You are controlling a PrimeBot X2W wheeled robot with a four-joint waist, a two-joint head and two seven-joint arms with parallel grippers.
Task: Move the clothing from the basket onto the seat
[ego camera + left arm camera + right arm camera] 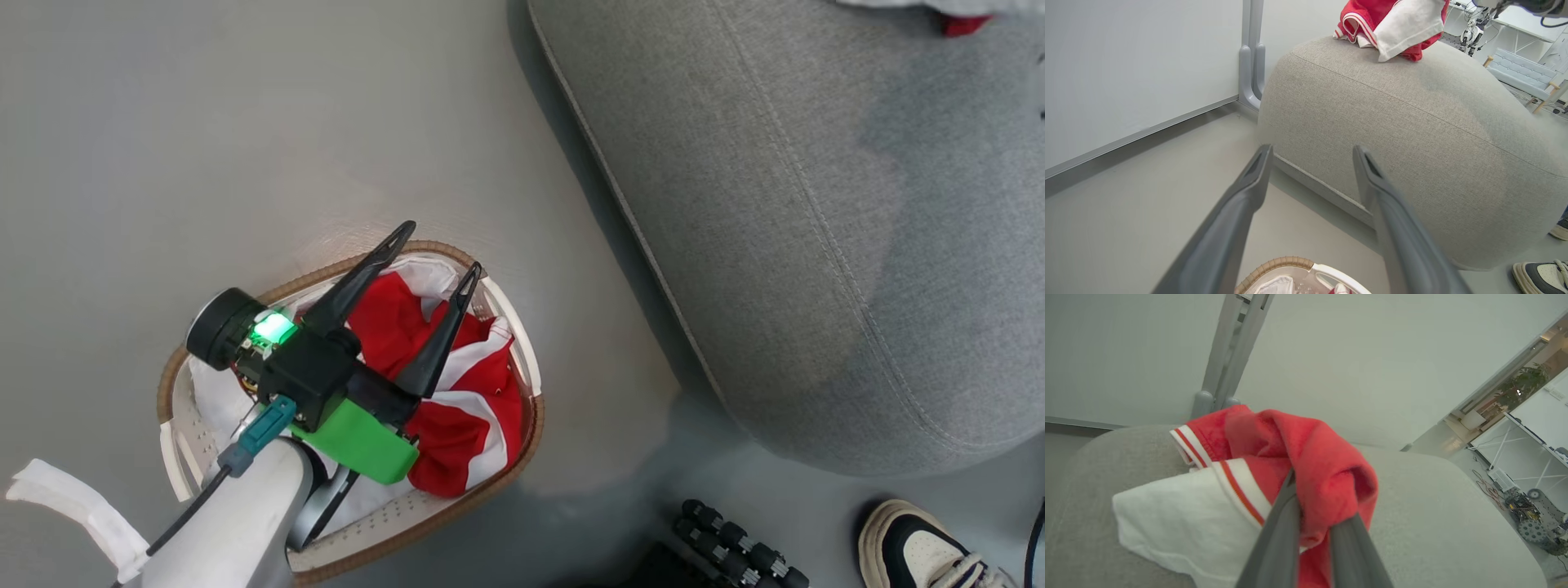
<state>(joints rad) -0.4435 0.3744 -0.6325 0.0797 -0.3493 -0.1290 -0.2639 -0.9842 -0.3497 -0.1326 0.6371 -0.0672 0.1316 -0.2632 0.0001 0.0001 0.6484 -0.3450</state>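
- Left gripper (442,247): fingers spread wide with nothing between them, hanging over the basket (161,400) at 7 o'clock in the head view. One green light (273,329) is lit on its wrist.
- Basket: one, oval with a brown rim, on the floor near the rounded corner of the seat (775,204), which runs from 12 to 4 o'clock.
- Clothing (465,425): red with white panels, heaped toward the basket's 4 o'clock side on the white liner (424,276). Can't tell how many pieces.
- Right gripper (1322,496): fingers pinched almost together on a red bunch of the red-and-white garment (1180,514), which lies on top of the seat.
- That garment shows two white trim bands, each with a red stripe.
- Shoes: one (922,547) at 5 o'clock in the head view, and two at 4 o'clock in the left wrist view.
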